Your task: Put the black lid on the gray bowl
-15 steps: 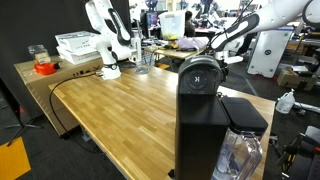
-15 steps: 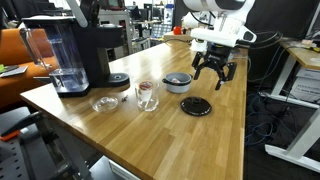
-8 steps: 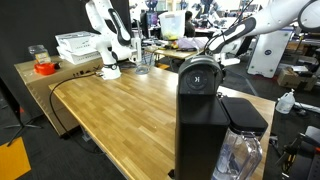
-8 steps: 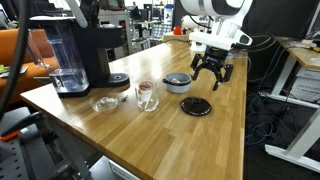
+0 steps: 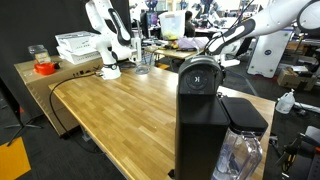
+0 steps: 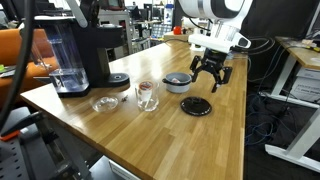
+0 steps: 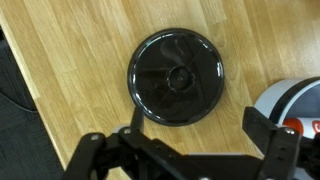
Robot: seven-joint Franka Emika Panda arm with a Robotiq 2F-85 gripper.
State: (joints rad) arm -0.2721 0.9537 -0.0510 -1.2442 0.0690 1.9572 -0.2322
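Above the black lid (image 6: 196, 106) the jaws hang apart; dropping crooked, they could shove it away or bump the gray bowl (image 6: 178, 82) beside it

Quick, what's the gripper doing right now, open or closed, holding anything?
Gripper: open, holding nothing, above the black lid.

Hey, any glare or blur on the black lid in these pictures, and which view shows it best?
Wrist view: the black lid is sharp, with a faint sheen, best here; the gripper at the bottom edge is dark and soft. In an exterior view the lid is small but evenly lit; in an exterior view the coffee machine hides it.
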